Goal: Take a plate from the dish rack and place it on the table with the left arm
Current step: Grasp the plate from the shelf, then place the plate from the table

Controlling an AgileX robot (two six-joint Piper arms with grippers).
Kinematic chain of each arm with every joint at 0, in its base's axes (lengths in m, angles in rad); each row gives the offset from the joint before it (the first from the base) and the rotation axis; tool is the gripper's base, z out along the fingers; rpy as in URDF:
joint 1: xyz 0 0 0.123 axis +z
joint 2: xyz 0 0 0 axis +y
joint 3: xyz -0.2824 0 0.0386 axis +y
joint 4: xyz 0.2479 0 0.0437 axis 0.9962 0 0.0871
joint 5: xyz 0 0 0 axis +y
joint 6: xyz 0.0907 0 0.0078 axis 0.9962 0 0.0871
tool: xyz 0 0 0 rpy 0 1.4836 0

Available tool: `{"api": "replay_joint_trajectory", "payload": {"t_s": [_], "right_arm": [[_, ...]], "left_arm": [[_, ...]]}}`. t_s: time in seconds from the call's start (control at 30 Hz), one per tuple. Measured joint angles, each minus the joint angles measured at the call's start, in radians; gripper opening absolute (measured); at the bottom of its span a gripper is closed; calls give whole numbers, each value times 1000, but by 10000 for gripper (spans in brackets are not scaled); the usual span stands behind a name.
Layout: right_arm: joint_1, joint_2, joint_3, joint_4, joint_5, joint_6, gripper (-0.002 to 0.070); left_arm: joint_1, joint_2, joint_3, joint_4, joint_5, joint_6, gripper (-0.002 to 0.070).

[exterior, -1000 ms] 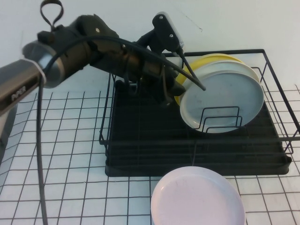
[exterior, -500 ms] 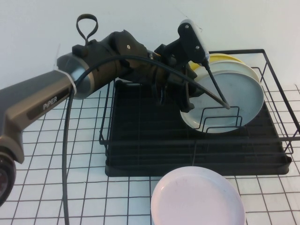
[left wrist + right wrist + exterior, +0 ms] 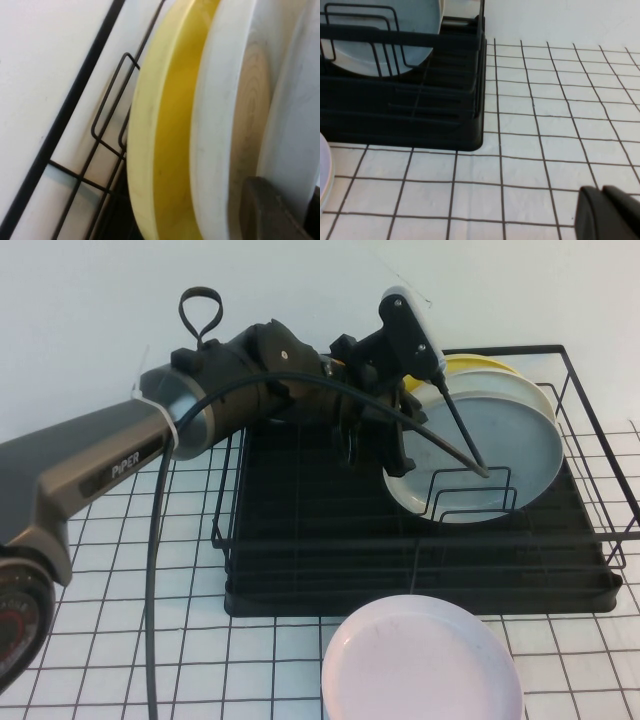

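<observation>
The pale grey-blue plate [image 3: 495, 445] stands upright at the front of the black dish rack [image 3: 300, 550], ahead of a white plate [image 3: 530, 385] and a yellow plate [image 3: 470, 363]. My left gripper [image 3: 400, 445] is at the plate's left rim. In the left wrist view one finger [image 3: 267, 212] sits between the white plate [image 3: 225, 125] and the grey-blue plate [image 3: 295, 120], and the other shows as a dark edge on the plate's far side. The left gripper [image 3: 300, 205] is nearly closed astride the rim. My right gripper [image 3: 612, 215] is shut and empty low over the table [image 3: 545, 125], right of the rack [image 3: 420, 115].
A pale pink plate [image 3: 420, 660] lies flat on the table [image 3: 120, 570] in front of the rack, at the near edge. Wire dividers [image 3: 470, 495] stand in front of the grey-blue plate. The rack's high wire rim [image 3: 590, 400] runs behind and to the right of the plates.
The left arm has swung right over the rack and brought its gripper to the grey-blue plate's left rim. In the last half second it barely moved. The plates have not moved.
</observation>
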Motion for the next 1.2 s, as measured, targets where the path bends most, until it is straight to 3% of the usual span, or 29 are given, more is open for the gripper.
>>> {"api": "replay_joint_trajectory", "payload": {"t_s": [0.37,0.83,0.97,1.2], "right_arm": [[0,0,0,0,0,0,-2],[0,0,0,0,0,0,-2],[0,0,0,0,0,0,-2],[0,0,0,0,0,0,-2]], "left_arm": [[-2,-15,0,-2,-34,-8,54],[-2,-220,0,21,-86,-49,8],[-2,-280,0,138,-71,-183,4],[-2,-385,0,536,170,-647,2]]}}
